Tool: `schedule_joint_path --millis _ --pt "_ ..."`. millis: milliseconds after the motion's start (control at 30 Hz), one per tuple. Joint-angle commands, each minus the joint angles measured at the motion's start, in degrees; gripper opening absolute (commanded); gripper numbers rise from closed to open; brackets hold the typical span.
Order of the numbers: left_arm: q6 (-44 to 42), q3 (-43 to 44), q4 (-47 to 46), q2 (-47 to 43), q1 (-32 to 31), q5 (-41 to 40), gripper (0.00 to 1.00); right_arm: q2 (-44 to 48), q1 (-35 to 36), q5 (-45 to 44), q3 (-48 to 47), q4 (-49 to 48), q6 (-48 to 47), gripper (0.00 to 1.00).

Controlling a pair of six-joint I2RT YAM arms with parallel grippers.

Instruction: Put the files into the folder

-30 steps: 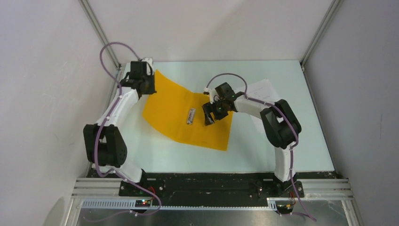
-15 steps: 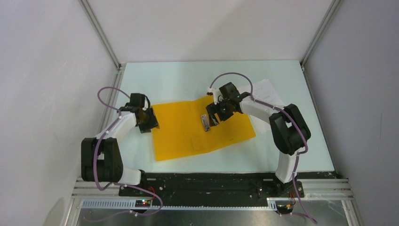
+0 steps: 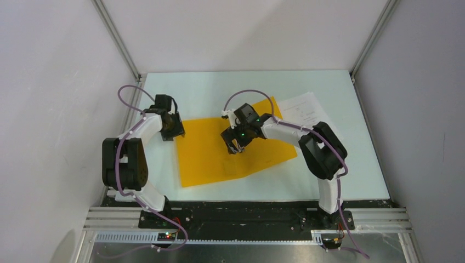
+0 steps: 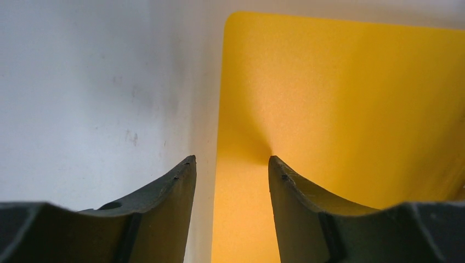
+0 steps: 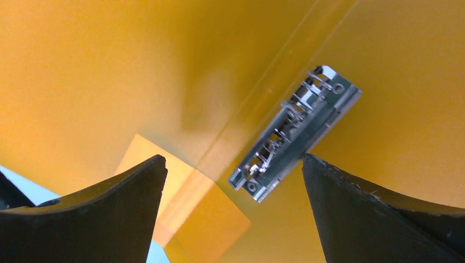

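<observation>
The orange-yellow folder [image 3: 208,159] lies open and flat on the pale table [image 3: 208,90]. My left gripper [image 3: 176,131] stands open at the folder's left edge. In the left wrist view that edge runs between the two fingers of the left gripper [image 4: 231,161], over the folder [image 4: 340,98], and nothing is gripped. My right gripper [image 3: 234,148] hangs wide open over the spine. The metal clip bar [image 5: 296,131] shows between the fingers of the right gripper [image 5: 233,159], untouched. The files [image 3: 304,109], white printed sheets, lie at the back right, partly behind the right arm.
Grey walls and metal frame posts [image 3: 118,41] close in the table on three sides. The left arm's purple cable [image 3: 129,90] loops near the left wall. Bare table [image 4: 82,82] lies left of the folder.
The folder, earlier held raised by the left gripper at the back left, now lies flat. The left gripper has opened and let it go. The right gripper moved left and opened wider.
</observation>
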State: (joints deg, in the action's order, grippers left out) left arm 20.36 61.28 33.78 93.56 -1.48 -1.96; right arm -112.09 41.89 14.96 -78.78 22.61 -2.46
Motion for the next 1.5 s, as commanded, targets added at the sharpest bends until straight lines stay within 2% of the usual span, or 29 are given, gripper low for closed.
schedule_joint_path --millis 0,100,233,333,400,500,600,733,933,1200,1267,1333,1467 --pt "-1.5 2.3 0.1 -1.1 -0.5 -1.4 0.56 -4.5 1.6 -6.6 -2.3 -1.4 4.9 1.0" --pt "-1.5 4.3 0.6 -3.0 -0.5 -4.2 0.58 -7.8 3.2 -9.1 -4.1 -0.5 5.1 0.99" --pt "0.0 11.2 1.3 -8.0 -0.5 -5.7 0.66 -11.8 4.6 -16.2 -4.9 -0.3 5.5 0.99" --pt "3.0 15.4 -0.5 -11.9 -0.6 3.2 0.69 -13.0 4.7 -17.0 -5.0 -0.7 6.0 0.99" --pt "6.5 14.9 -2.9 -12.4 -0.9 10.5 0.68 -13.1 4.5 -16.9 -5.3 -0.7 6.6 0.99" --pt "13.9 9.6 -7.7 -10.3 -2.8 19.1 0.63 -12.4 4.2 -15.8 -5.0 -0.7 7.2 0.99" --pt "19.3 2.8 -12.7 -8.6 -5.0 19.8 0.53 -11.5 3.7 -13.7 -4.8 -0.4 7.6 1.0" --pt "22.3 -1.6 -15.5 -4.6 -7.5 19.5 0.47 -8.6 2.4 -10.1 -3.7 -0.3 9.0 1.0" --pt "22.7 2.1 -15.6 2.7 -13.6 17.3 0.43 0.9 -0.1 -1.4 -2.2 2.1 5.7 0.99" --pt "23.0 10.1 -15.5 13.9 -19.5 15.0 0.4 12.5 -8.7 1.7 4.2 3.0 8.9 0.99" --pt "23.4 11.4 -15.5 15.8 -20.5 15.2 0.38 13.9 -10.0 2.9 6.2 3.0 8.8 0.95" --pt "24.2 12.3 -15.5 17.4 -21.5 15.4 0.37 14.7 -10.9 3.7 8.5 2.4 8.9 0.87" --pt "25.7 13.0 -15.4 19.2 -23.1 15.6 0.35 15.0 -12.3 4.9 12.6 0.9 9.4 0.79"
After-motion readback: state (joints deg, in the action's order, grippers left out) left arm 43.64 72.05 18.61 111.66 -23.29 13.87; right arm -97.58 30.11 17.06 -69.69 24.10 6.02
